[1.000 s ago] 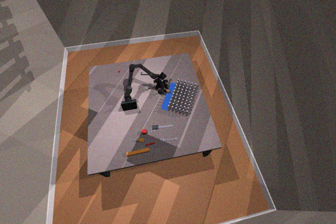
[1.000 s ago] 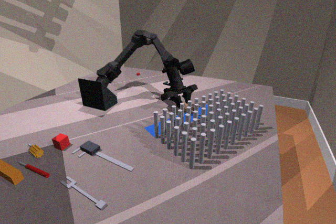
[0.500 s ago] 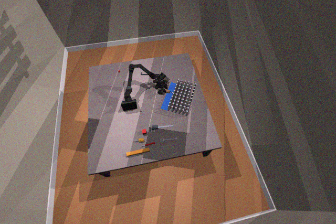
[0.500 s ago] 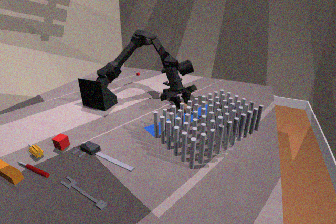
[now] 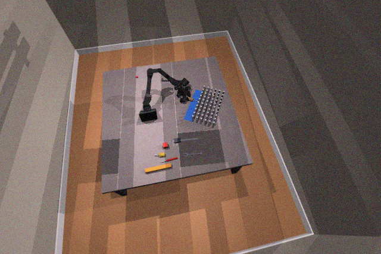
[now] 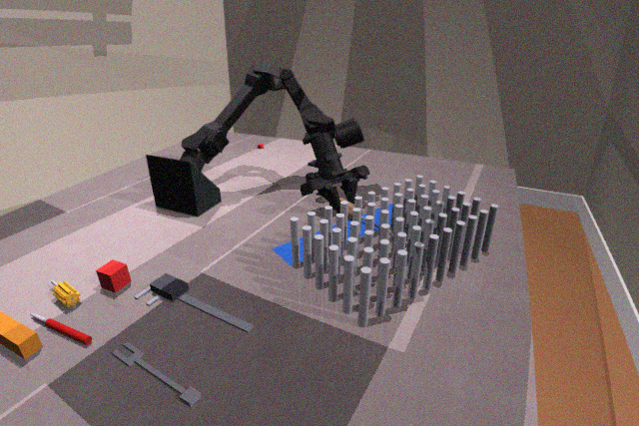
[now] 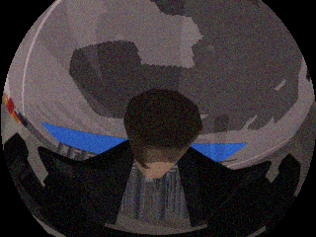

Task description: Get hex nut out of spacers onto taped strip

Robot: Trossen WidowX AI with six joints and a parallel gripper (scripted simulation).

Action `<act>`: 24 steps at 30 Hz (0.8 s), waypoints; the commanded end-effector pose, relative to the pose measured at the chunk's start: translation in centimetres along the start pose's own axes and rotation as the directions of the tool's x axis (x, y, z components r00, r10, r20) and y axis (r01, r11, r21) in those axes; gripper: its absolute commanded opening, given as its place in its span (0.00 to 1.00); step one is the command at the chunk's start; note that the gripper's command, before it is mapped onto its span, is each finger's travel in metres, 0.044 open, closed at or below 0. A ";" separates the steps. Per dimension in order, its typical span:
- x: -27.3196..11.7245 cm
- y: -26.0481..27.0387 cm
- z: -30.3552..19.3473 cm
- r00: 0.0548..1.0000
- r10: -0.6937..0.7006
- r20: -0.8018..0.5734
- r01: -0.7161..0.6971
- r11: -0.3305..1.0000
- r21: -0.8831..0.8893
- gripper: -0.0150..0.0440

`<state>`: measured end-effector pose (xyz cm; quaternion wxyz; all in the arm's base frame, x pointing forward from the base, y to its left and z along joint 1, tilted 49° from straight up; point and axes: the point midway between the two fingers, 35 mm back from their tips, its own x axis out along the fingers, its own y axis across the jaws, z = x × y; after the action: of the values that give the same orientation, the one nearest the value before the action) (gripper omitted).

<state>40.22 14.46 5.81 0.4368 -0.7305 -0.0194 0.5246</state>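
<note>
My gripper [image 5: 185, 99] [image 6: 337, 201] hangs low over the blue taped strip [image 5: 190, 109] [image 6: 285, 250] [image 7: 73, 137], at the near edge of the field of standing grey spacers [image 5: 209, 104] [image 6: 397, 248]. It is shut on a brown-handled tool [image 6: 355, 213] [image 7: 160, 125], whose handle fills the middle of the wrist view and points toward the spacers. The tool's working end is hidden among the spacers. All spacers that I see stand upright. The hex nut does not show in any view.
Near the table's front lie a red cube [image 5: 165, 144] [image 6: 113, 274], a small yellow piece [image 5: 161, 154] [image 6: 66, 293], a red pen-like tool [image 5: 169, 159] [image 6: 64, 329], an orange bar [image 5: 158, 168] [image 6: 18, 336], a dark-headed scraper [image 5: 177, 140] [image 6: 169, 286] and a grey hook tool [image 5: 190, 154] [image 6: 155, 373]. The arm's base [image 5: 147, 115] [image 6: 178, 184] stands left of the strip.
</note>
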 end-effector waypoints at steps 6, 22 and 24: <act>-0.4 0.1 0.4 1.000 0.004 -0.006 -0.004 1.000 0.006 0.25; -0.9 0.1 1.3 1.000 0.004 -0.006 -0.004 1.000 0.007 0.25; -1.0 0.1 1.5 1.000 0.004 -0.006 -0.004 1.000 0.007 0.25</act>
<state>38.79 14.87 6.41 0.4373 -0.7305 -0.0199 0.5242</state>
